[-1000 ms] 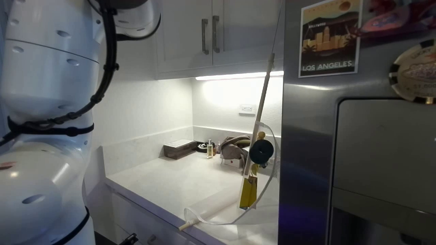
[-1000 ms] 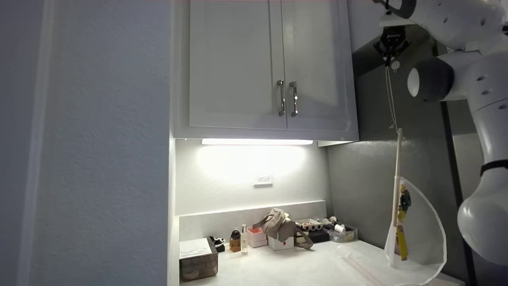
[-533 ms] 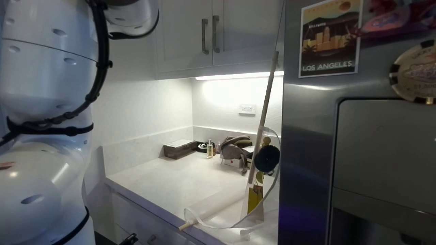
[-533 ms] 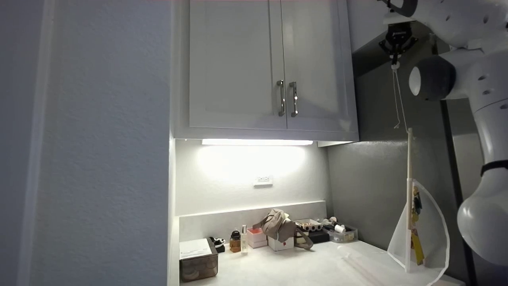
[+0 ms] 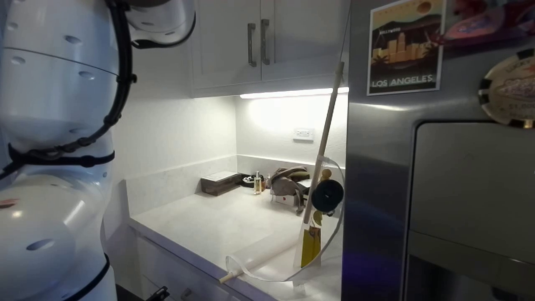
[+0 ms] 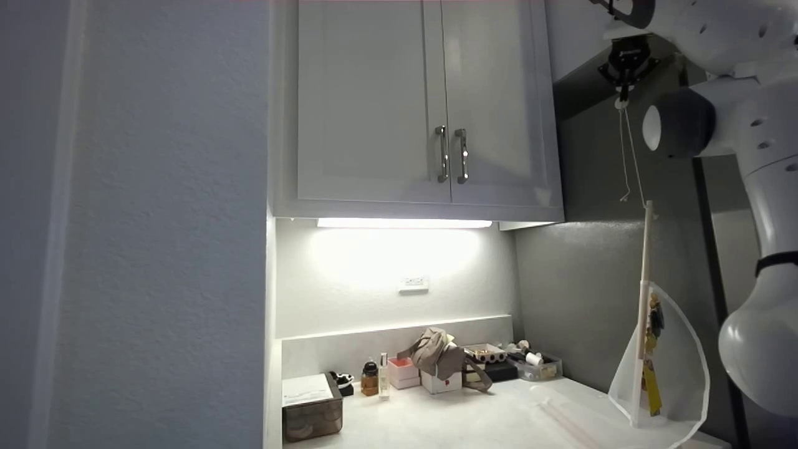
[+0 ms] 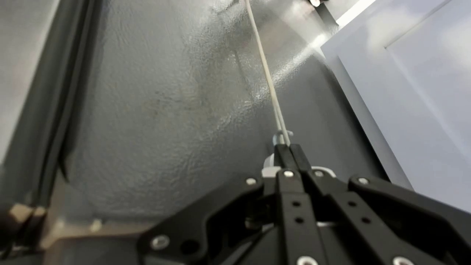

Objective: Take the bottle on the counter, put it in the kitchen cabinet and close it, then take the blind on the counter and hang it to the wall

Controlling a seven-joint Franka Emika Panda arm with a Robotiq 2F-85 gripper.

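Blind (image 6: 643,337) hangs at 4 o'clock in an exterior view, end effector (image 7: 289,147) pinched tight on its cord (image 7: 270,84), prob. to loop it over the hook (image 7: 275,139); can't tell if it's on. Fridge (image 5: 378,167) close by, so prob. little room. Bottle (image 6: 370,381) on worktop (image 6: 461,418) at 6, closed cabinet (image 6: 405,112) at 12, both out of the way

In both exterior views the white arm (image 6: 776,199) stands tall at the edge (its top is cut off by the frame). The black gripper (image 6: 624,95) slants down beneath the wrist (image 6: 623,29). In the wrist view its fingers (image 7: 301,159) lie side by side, drawn tightly together, and the dark linkages (image 7: 206,209) splay out to either side behind them.
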